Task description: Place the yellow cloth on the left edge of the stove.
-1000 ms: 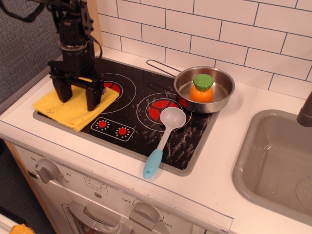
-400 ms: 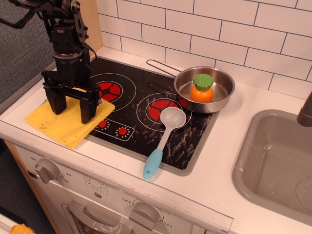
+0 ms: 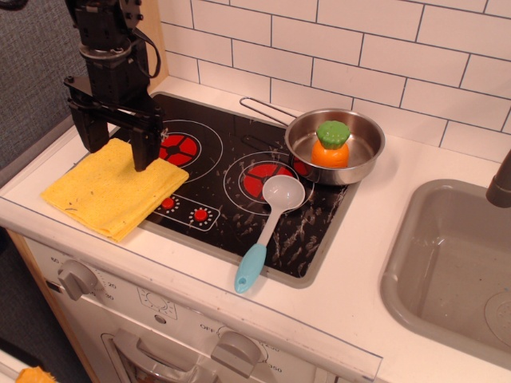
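Lettering was scarce: the only word I could read was "OFF" [image 3: 207,328], printed on the white front panel beside a grey knob [image 3: 237,349], with small numerals near another knob [image 3: 77,278] further left, too tiny to make out. The yellow cloth [image 3: 108,190] was a single flat, roughly square mustard piece, lightly speckled, lying over the left edge of the stove [image 3: 231,187], its right corner on the black glass beside the left burner ring and its left part on the white worktop [image 3: 399,263]. My end effector [image 3: 112,146] hung just above the cloth's far edge, its two black fingers spread apart and holding nothing; whether their tips touched the fabric I could not tell. The stove showed two large red burner rings and two small red dial marks near its front edge. One steel pan [image 3: 335,148] sat at the cooktop's back right, carrying one orange toy vegetable with a green top [image 3: 330,145]. One spoon [image 3: 269,227] with a white bowl and pale blue handle lay across the front of the glass, handle tip reaching over the grey rim. One grey sink [image 3: 447,271] lay to the right, well apart from the cloth.
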Available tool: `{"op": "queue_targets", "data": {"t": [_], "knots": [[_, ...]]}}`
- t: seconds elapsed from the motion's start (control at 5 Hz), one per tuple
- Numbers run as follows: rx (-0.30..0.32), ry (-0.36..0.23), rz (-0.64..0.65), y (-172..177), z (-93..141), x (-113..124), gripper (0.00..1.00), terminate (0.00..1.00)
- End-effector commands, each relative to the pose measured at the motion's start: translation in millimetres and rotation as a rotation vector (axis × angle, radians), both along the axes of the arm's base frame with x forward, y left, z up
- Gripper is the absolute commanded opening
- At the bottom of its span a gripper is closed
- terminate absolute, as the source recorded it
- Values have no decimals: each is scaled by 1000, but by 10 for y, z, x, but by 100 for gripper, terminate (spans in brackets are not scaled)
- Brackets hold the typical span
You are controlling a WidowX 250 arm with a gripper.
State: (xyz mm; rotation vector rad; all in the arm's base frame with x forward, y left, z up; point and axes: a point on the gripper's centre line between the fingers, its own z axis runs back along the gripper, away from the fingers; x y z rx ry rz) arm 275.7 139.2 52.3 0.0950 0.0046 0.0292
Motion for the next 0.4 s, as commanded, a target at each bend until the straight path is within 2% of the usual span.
{"op": "queue_targets", "data": {"t": [0.0,0.2], "knots": [[40,-39,3,-2,158,10,100,0],[40,-39,3,-2,158,10,100,100]]}}
